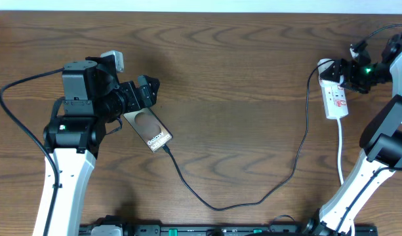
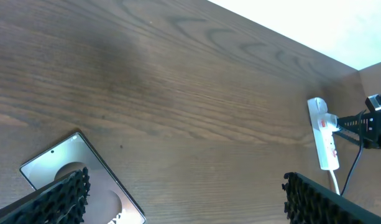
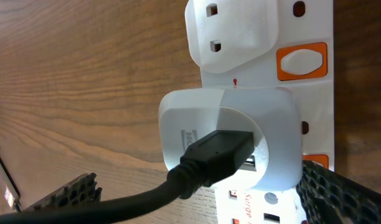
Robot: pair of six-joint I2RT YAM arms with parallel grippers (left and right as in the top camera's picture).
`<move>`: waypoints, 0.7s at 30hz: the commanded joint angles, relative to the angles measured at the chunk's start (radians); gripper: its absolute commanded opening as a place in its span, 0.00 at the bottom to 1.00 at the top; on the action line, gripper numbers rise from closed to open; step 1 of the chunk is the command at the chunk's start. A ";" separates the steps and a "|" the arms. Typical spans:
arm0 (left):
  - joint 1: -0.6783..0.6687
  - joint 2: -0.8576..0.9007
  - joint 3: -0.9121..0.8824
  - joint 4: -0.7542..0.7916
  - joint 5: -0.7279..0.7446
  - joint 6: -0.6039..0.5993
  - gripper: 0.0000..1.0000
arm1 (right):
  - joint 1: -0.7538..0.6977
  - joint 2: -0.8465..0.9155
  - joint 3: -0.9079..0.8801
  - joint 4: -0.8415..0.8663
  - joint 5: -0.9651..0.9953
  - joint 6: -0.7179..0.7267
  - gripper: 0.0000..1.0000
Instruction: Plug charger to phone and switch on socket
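The phone (image 1: 150,130) lies flat on the table, its white text toward the near end. The thin black charger cable (image 1: 217,207) meets the phone's near end and loops right, up to a white adapter (image 3: 240,134) seated in the white socket strip (image 1: 336,99). My left gripper (image 1: 147,89) is open high above the phone's far end; the phone (image 2: 66,168) shows by its left finger. My right gripper (image 1: 343,73) is open over the strip's far end, its fingers (image 3: 202,190) either side of the adapter. An orange switch (image 3: 301,61) lies just beyond the adapter.
A second white plug (image 3: 230,31) sits in the strip beyond the adapter. The strip's white cord (image 1: 340,154) runs toward the table's near edge beside the right arm's base. The strip also shows far right in the left wrist view (image 2: 327,140).
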 commanded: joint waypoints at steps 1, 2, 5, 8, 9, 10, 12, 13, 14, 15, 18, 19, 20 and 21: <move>-0.002 0.002 0.023 -0.002 -0.003 0.014 0.98 | 0.011 0.005 -0.015 0.003 -0.011 0.018 0.99; -0.002 0.002 0.022 -0.002 -0.005 0.014 0.98 | 0.011 0.005 -0.026 0.008 -0.010 0.025 0.99; -0.002 0.002 0.023 -0.002 -0.005 0.014 0.98 | 0.011 0.005 -0.074 0.048 -0.018 0.053 0.99; -0.002 0.002 0.023 -0.002 -0.005 0.014 0.98 | 0.011 0.005 -0.124 0.082 -0.055 0.059 0.99; -0.002 0.002 0.023 -0.002 -0.005 0.014 0.98 | 0.011 0.005 -0.141 0.090 -0.079 0.059 0.99; -0.002 0.002 0.023 -0.002 -0.005 0.014 0.98 | 0.011 0.005 -0.155 0.097 -0.100 0.059 0.99; -0.002 0.002 0.023 -0.002 -0.005 0.014 0.98 | 0.014 0.005 -0.171 0.089 -0.135 0.059 0.99; -0.002 0.002 0.023 -0.002 -0.005 0.014 0.98 | 0.017 0.005 -0.170 0.079 -0.135 0.059 0.99; -0.002 0.002 0.023 -0.002 -0.005 0.014 0.98 | 0.020 0.005 -0.170 0.072 -0.135 0.059 0.99; -0.002 0.002 0.023 -0.002 -0.005 0.014 0.98 | 0.022 0.005 -0.170 0.064 -0.135 0.059 0.99; -0.002 0.002 0.023 -0.002 -0.005 0.014 0.98 | 0.025 0.005 -0.170 0.039 -0.138 0.063 0.99; -0.002 0.002 0.023 -0.002 -0.005 0.014 0.98 | 0.025 0.005 -0.170 0.029 -0.138 0.063 0.99; -0.002 0.002 0.022 -0.002 -0.005 0.013 0.98 | 0.025 0.005 -0.170 0.027 -0.138 0.062 0.99; -0.002 0.002 0.023 -0.002 -0.005 0.013 0.98 | 0.025 0.005 -0.170 0.025 -0.138 0.062 0.99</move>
